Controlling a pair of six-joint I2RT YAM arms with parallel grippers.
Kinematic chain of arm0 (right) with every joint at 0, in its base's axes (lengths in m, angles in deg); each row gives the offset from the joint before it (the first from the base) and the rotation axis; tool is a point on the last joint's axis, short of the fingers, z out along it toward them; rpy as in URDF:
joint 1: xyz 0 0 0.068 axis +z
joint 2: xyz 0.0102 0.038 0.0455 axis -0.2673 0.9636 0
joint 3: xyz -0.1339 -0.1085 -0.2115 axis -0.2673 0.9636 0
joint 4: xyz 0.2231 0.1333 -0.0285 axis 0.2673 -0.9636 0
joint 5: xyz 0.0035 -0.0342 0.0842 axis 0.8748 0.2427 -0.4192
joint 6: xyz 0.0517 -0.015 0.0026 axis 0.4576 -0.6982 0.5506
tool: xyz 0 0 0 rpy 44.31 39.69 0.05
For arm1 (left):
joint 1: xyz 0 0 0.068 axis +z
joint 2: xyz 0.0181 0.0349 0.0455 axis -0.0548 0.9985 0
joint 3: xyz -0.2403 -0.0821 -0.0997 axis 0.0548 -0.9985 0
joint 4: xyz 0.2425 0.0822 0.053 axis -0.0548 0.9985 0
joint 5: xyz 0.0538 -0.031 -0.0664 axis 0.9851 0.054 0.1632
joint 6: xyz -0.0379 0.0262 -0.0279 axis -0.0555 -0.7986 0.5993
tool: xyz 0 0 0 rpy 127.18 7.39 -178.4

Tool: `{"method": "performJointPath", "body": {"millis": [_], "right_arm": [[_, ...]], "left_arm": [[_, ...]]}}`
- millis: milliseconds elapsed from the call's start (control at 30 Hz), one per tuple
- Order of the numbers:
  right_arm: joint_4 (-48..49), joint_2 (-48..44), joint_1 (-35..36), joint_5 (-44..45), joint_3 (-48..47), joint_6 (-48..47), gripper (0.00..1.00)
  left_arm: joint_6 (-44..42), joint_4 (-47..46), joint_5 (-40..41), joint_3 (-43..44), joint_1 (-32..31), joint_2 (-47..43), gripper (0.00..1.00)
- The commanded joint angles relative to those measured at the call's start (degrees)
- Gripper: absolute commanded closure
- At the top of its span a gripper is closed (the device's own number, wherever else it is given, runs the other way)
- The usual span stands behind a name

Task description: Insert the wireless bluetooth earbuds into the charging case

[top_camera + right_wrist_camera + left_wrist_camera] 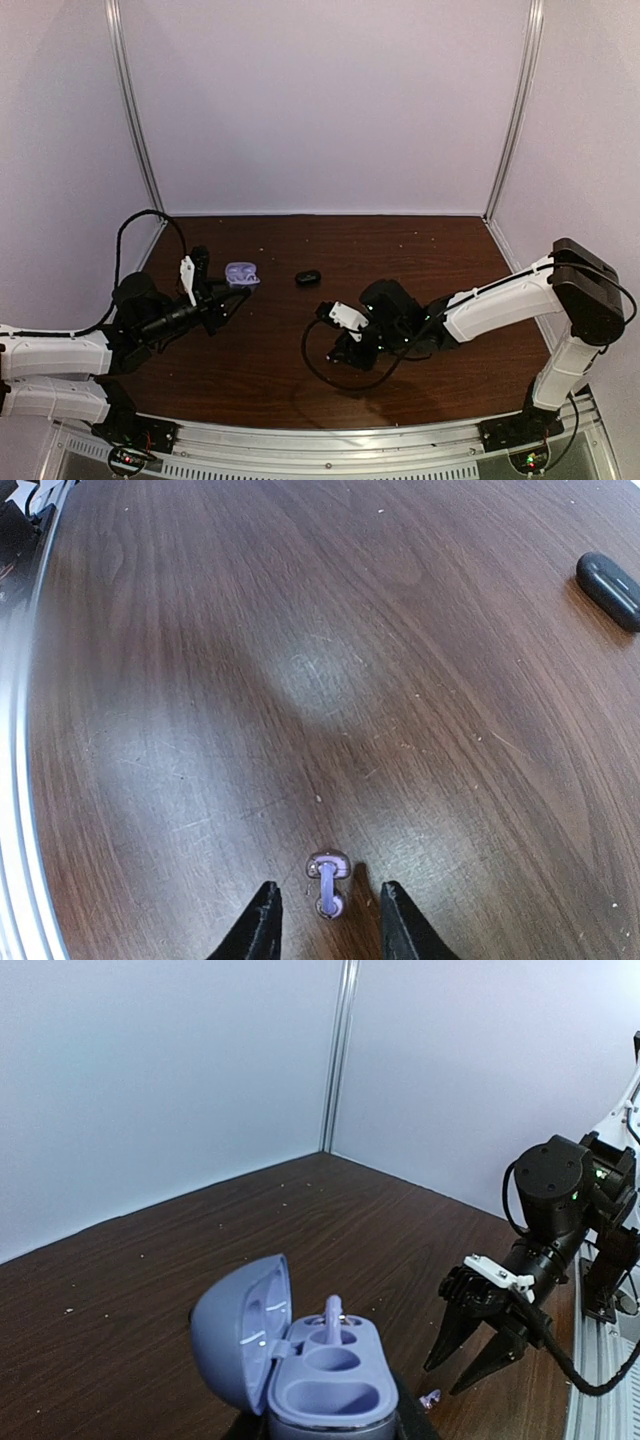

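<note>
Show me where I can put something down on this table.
Bare table runs along the back wall, widest at far right beyond the black oval. Crowded: mid-left, where the left claw holds the charging case, and centre, where the right claw straddles an earbud.

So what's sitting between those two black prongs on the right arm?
A pale-purple earbud, lying on the table between the right gripper's parted fingers, touching neither, as the right wrist view shows.

The dark brown wood-grain table top (420,250) carries scattered pale specks. A small glossy black oval pod (308,278) lies flat on it, toward the back. Pale matte wall panels (320,100) enclose three sides, joined by silver metal corner posts (135,110).
</note>
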Motion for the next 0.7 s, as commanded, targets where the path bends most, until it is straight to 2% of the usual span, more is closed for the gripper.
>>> {"method": "performJointPath", "body": {"millis": [0, 200, 433, 667], "right_arm": [[-0.33, 1.26, -0.26, 0.18, -0.57, -0.44, 0.64], [-1.45, 3.70, -0.25, -0.26, -1.72, -2.20, 0.63], [-0.52, 5.12, -0.27, -0.14, -2.03, -2.73, 0.70], [-0.76, 6.35, -0.26, -0.36, -3.04, -3.25, 0.71]], "left_arm": [[-1.03, -4.83, -1.48, -0.12, -0.33, 0.24, 1.00], [-0.96, -4.51, -1.83, -0.19, -0.37, -0.39, 1.00], [-1.12, -4.66, -1.64, -0.20, -0.37, -0.37, 1.00], [-1.08, -4.84, -2.00, -0.28, -0.37, -0.06, 1.00]]}}
